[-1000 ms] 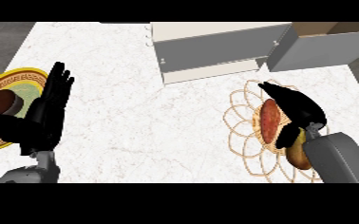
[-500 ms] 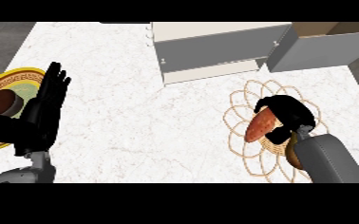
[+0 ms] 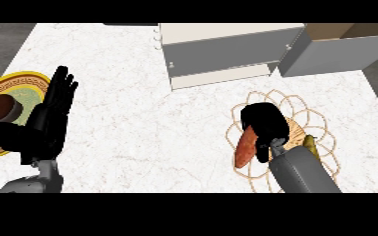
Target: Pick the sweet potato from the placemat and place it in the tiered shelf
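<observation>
Right hand [image 3: 264, 121] curls around the sweet potato [image 3: 245, 150], over the placemat [image 3: 319, 125] at about 4 o'clock. Potato's lower end sticks out below the fingers. Tiered shelf [image 3: 221, 55] sits at 12 o'clock, well apart. Left hand [image 3: 52, 110] rests open, fingers up, at 9 o'clock beside a yellow-rimmed plate [image 3: 22, 80].

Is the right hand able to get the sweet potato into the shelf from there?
Probably yes. The right hand is curled round the sweet potato over the placemat, and the shelf stands just beyond it, its open front facing the hand, with only bare counter between.
</observation>
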